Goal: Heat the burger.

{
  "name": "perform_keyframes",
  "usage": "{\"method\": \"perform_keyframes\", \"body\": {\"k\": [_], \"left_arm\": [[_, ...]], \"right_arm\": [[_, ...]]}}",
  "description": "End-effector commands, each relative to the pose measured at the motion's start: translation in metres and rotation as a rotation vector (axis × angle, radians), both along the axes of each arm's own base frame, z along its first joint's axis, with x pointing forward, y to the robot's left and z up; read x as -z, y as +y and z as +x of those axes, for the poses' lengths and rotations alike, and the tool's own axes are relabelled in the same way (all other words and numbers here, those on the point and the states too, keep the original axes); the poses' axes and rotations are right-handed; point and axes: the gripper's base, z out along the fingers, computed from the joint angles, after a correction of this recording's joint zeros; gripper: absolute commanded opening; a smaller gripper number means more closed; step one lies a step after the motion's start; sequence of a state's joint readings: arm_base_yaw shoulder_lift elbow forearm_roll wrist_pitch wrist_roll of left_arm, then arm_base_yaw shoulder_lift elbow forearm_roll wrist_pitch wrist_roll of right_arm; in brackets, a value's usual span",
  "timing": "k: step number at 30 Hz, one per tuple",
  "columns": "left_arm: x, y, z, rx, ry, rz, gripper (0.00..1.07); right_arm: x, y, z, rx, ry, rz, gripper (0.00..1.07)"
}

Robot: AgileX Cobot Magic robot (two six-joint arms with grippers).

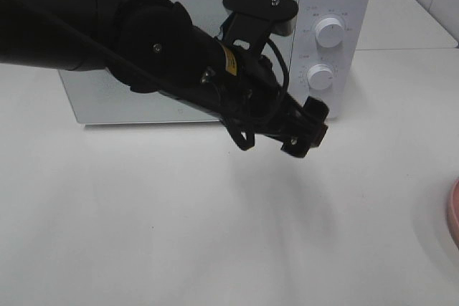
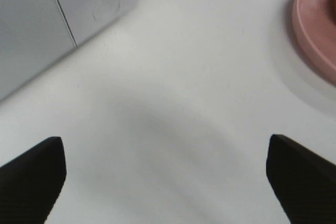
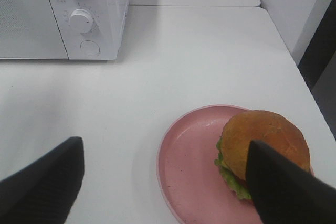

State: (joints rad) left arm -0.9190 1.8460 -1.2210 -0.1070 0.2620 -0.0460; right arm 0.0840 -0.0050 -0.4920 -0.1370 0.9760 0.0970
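A kitchen-like test setup is suggested. A white microwave oven point(image 1: 215, 41) with two round dials point(image 1: 329, 31) is set near the back edge of a plain white worktop point(image 1: 179, 213), with pale tiled wall seen behind its far right corner. A pink plate point(image 3: 194, 166) carrying a burger point(image 3: 262, 148) is placed near the worktop's right edge. A black robot arm point(image 1: 143, 41) is mounted over the worktop, so a lab arranged as a kitchen is indicated.

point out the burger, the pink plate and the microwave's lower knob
burger point(image 3: 265, 137), right wrist view, on the bun's domed top
pink plate point(image 3: 186, 169), right wrist view, on its bare inner surface
lower knob point(image 1: 320, 77), exterior high view, on the knob's face
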Motion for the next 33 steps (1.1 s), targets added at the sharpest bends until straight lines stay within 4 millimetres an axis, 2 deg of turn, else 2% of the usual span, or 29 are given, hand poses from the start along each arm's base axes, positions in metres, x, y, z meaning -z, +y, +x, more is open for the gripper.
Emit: {"method": "perform_keyframes", "body": {"k": [1,3,4,6,7,9,15,17,18,20,21,23,24,26,29,31,32,33], "left_arm": [[0.004,0.005,-0.007,0.001,0.092,0.075,0.99],[0.010,0.012,-0.016,0.002,0.199,0.159,0.99],[0.010,0.012,-0.016,0.002,0.199,0.159,0.99],[0.017,0.021,-0.027,0.018,0.328,0.278,0.99],[0.017,0.021,-0.027,0.018,0.328,0.278,0.99],[0.020,0.031,-0.036,0.043,0.419,0.398,0.99],[0.018,0.046,-0.030,0.009,0.482,0.449,0.99],[0.014,0.060,-0.020,-0.032,0.517,0.462,0.99],[0.014,0.060,-0.020,-0.032,0.517,0.462,0.99],[0.007,0.082,-0.005,-0.083,0.540,0.461,0.99],[0.007,0.082,-0.005,-0.083,0.540,0.461,0.99],[-0.004,0.108,0.008,-0.144,0.563,0.447,0.99],[-0.004,0.108,0.008,-0.144,0.563,0.447,0.99],[-0.020,0.146,0.024,-0.254,0.605,0.419,0.99],[-0.024,0.157,0.026,-0.281,0.615,0.413,0.99],[-0.046,0.194,0.030,-0.367,0.626,0.375,0.99],[-0.046,0.194,0.030,-0.367,0.626,0.375,0.99],[-0.052,0.205,0.030,-0.392,0.622,0.360,0.99]], "right_arm": [[-0.001,0.000,-0.005,0.007,-0.046,0.005,0.76],[-0.001,0.000,-0.005,0.007,-0.046,0.005,0.76],[-0.001,0.000,-0.005,0.007,-0.046,0.005,0.76],[-0.001,0.000,-0.005,0.007,-0.046,0.005,0.76],[-0.001,0.000,-0.005,0.007,-0.046,0.005,0.76],[-0.001,0.000,-0.005,0.007,-0.046,0.005,0.76],[-0.001,0.000,-0.005,0.007,-0.046,0.005,0.76],[-0.001,0.000,-0.005,0.007,-0.046,0.005,0.76],[-0.001,0.000,-0.005,0.007,-0.046,0.005,0.76],[-0.001,0.000,-0.005,0.007,-0.046,0.005,0.76],[-0.001,0.000,-0.005,0.007,-0.046,0.005,0.76],[-0.001,0.000,-0.005,0.007,-0.046,0.005,0.76],[-0.001,0.000,-0.005,0.007,-0.046,0.005,0.76],[-0.001,0.000,-0.005,0.007,-0.046,0.005,0.76],[-0.001,0.000,-0.005,0.007,-0.046,0.005,0.76],[-0.001,0.000,-0.005,0.007,-0.046,0.005,0.76],[-0.001,0.000,-0.005,0.007,-0.046,0.005,0.76],[-0.001,0.000,-0.005,0.007,-0.046,0.005,0.76]]}}
